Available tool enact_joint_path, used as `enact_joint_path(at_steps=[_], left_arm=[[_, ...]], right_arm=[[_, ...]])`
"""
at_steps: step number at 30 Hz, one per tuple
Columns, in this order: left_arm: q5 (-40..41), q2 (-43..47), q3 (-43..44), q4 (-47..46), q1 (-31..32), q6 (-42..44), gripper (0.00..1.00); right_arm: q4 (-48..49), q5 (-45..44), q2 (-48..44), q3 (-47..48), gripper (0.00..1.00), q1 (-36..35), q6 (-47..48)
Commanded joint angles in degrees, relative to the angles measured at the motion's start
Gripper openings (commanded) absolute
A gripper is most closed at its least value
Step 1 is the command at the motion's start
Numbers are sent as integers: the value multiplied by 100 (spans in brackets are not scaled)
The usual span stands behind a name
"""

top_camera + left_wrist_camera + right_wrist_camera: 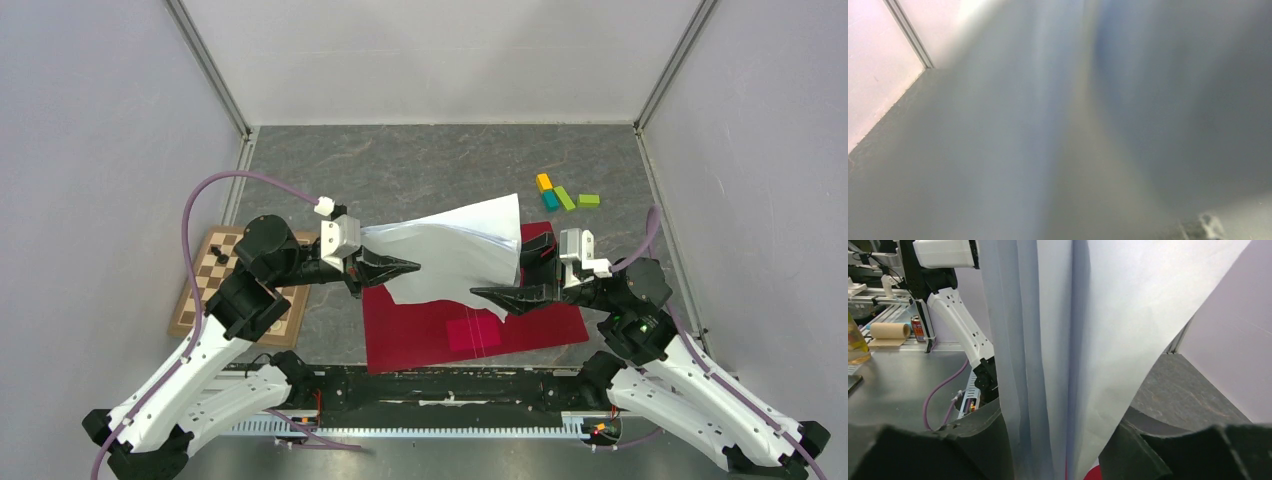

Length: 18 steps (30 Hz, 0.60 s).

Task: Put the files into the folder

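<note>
Files (pixel 460 250) are up in the air over the folder's (pixel 420 335) back half, a fanned white stack hanging off the L gripper (pixel 385 267), which is pinched tight on their left edge. R gripper (pixel 490 296) sits at the stack's lower right edge w/ fingers spread, sheets hanging loose between them. Folder lies flat on the bench (pixel 400 170) by the front edge, centre-right, w/ the chessboard (pixel 215 275) off by the left edge.
</note>
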<state>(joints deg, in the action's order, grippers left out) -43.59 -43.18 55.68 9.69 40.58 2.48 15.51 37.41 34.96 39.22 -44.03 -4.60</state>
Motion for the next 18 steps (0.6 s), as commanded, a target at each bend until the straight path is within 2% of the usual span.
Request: enact_joint_path(at_steps=[1,4,8,10,15,16,18], left_arm=[[78,-166,214,-395,-32,-505,2],[170,-258,177,-494,-32,-672,2],[497,-314,-18,-867,-32,-1126,2],[569,-361,-119,-1091,-32,-1342,2],[795,-676,-231,-1224,-31,-1902,2],[825,-788,-242,-1205,-31,-2034,4],[953,-1052,-237,-1075,-32,-2171,15]], right_arm=[[-36,-572,-50,90,49,-18,-116],[-8,-991,-29,70,41,-18,-308],[-187,-1420,56,68,37,-18,-375],[-430,-1784,132,130,33,-18,-344],[-1121,-2793,498,410,11,-18,-384],[-1257,-2988,603,472,6,-18,-424],[-1536,-3459,830,628,0,-17,-448]])
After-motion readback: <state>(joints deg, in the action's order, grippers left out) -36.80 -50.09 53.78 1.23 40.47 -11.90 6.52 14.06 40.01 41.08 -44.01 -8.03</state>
